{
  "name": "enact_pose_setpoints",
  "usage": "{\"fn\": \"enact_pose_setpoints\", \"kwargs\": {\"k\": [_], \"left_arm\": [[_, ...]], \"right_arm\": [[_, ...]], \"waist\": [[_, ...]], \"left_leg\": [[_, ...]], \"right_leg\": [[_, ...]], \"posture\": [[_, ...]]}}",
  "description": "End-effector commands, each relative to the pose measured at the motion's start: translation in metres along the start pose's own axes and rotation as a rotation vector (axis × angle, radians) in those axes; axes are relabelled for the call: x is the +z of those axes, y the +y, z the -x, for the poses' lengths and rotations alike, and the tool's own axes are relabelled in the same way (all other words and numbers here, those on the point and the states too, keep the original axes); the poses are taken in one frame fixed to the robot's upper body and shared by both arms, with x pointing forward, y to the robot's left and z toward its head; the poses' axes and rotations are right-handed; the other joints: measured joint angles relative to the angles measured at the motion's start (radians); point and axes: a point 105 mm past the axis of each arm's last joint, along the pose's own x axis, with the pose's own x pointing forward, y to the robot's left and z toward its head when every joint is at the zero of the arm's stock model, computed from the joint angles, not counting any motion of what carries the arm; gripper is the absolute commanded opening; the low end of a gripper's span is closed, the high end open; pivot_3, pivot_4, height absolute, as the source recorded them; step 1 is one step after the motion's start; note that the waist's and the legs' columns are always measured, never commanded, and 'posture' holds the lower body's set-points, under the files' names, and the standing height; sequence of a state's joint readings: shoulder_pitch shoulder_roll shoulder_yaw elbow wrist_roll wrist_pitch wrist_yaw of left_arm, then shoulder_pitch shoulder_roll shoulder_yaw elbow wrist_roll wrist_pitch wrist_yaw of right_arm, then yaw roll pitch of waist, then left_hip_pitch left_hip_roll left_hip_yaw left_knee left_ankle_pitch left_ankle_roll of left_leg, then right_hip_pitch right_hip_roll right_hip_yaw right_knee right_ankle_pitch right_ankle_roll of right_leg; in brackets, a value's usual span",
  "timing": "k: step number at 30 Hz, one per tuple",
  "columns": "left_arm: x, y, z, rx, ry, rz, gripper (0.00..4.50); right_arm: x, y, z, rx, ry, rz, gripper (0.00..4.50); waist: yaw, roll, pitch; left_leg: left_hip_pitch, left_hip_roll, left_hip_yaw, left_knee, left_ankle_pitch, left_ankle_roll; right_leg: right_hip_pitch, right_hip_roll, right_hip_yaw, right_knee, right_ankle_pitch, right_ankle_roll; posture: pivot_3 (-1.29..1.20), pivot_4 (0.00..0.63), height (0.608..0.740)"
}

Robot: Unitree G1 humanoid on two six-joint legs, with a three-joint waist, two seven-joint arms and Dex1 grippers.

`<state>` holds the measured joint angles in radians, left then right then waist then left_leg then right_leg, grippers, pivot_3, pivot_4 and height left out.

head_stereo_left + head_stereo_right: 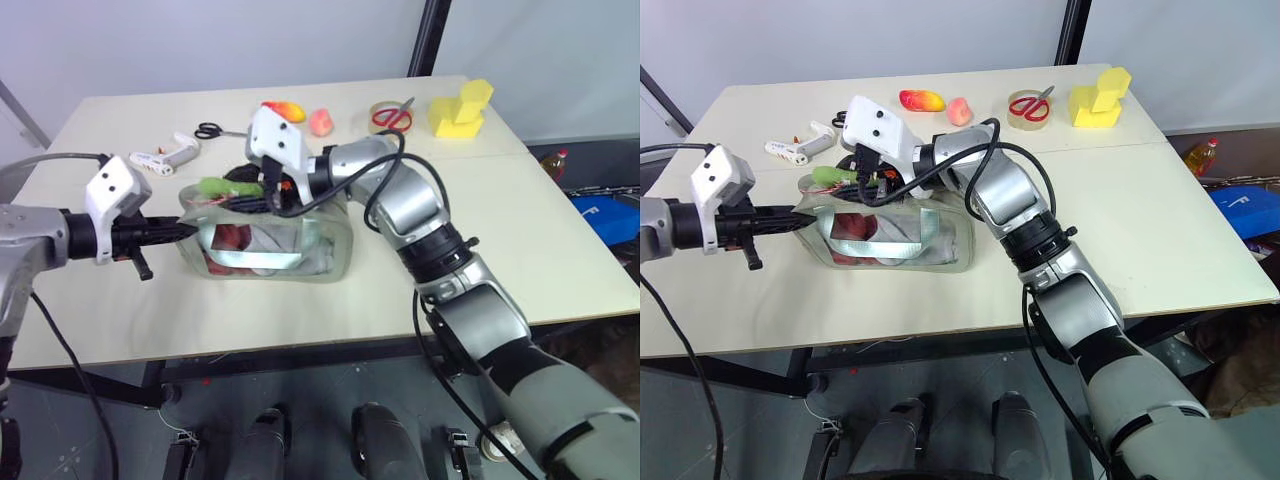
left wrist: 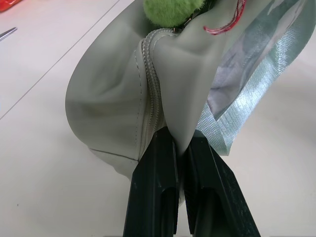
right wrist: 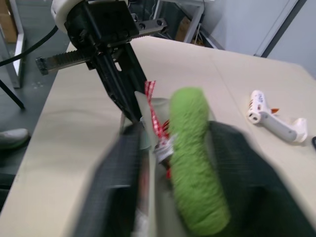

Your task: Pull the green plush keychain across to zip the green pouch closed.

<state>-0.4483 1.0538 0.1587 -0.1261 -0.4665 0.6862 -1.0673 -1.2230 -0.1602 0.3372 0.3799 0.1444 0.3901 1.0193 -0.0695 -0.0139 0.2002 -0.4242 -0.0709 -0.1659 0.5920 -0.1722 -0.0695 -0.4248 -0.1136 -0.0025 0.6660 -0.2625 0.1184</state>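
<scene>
Pouch (image 1: 270,245) is sitting mid-table, its end being pinched by the shut left gripper (image 2: 180,163). Right gripper (image 3: 173,187) is closing around the keychain (image 1: 212,187) on the pouch's top near that end; it should seat the keychain firmly, then be pulling straight along the zipper while the left is anchoring.

The green pouch (image 1: 270,245) sits on the worktop (image 1: 520,230) left of the frame's centre. The green plush keychain (image 1: 213,187) lies on the pouch's top at its left end. The left claw (image 1: 183,231) comes in from the left edge and pinches the pouch's left end; the right claw (image 3: 173,197) reaches from the right onto the pouch's top, beside the keychain. Behind the pouch, toward the upper frame, a glue gun (image 1: 165,155) lies at the left and scissors (image 1: 209,130) just right of it. A toy fruit (image 1: 284,108), a peach toy (image 1: 321,122), a tape roll (image 1: 392,118) and blocks (image 1: 461,109) run in a row rightward.
</scene>
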Motion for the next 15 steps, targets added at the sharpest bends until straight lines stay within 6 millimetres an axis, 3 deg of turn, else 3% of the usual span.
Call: {"fn": "enact_pose_setpoints", "kwargs": {"k": [1, 4, 9, 15], "left_arm": [[0.008, 0.001, -0.001, 0.002, -0.021, -0.031, 0.0], [0.008, 0.001, -0.003, -0.001, -0.023, -0.029, 0.0], [0.006, 0.0, -0.002, -0.003, -0.018, -0.026, 0.0], [0.003, 0.001, -0.001, 0.0, -0.011, -0.019, 0.0]], "right_arm": [[0.014, -0.007, 0.006, -0.023, -0.028, 0.066, 0.05], [0.014, -0.018, 0.022, -0.062, -0.013, 0.067, 0.05], [0.006, -0.038, 0.082, -0.145, 0.082, 0.072, 0.05], [-0.01, -0.053, 0.137, -0.271, 0.237, 0.105, 0.05]], "waist": [[0.002, 0.0, 0.0], [0.004, 0.0, 0.0], [0.011, 0.0, 0.0], [0.002, 0.0, 0.0]], "left_leg": [[0.0, 0.0, 0.0, 0.0, 0.0, 0.0], [0.0, 0.0, 0.0, 0.0, 0.0, 0.0], [-0.001, 0.0, 0.0, 0.001, 0.0, 0.0], [0.0, 0.0, 0.0, 0.0, 0.0, 0.0]], "right_leg": [[0.0, 0.0, 0.0, 0.0, 0.0, 0.0], [0.0, 0.0, 0.0, 0.0, 0.0, 0.0], [0.0, 0.0, 0.0, 0.0, 0.0, 0.0], [0.0, 0.0, 0.0, 0.0, 0.0, 0.0]], "posture": [[0.0, 0.15, 0.74], [0.0, 0.15, 0.74], [0.0, 0.15, 0.74], [0.0, 0.15, 0.74]]}}
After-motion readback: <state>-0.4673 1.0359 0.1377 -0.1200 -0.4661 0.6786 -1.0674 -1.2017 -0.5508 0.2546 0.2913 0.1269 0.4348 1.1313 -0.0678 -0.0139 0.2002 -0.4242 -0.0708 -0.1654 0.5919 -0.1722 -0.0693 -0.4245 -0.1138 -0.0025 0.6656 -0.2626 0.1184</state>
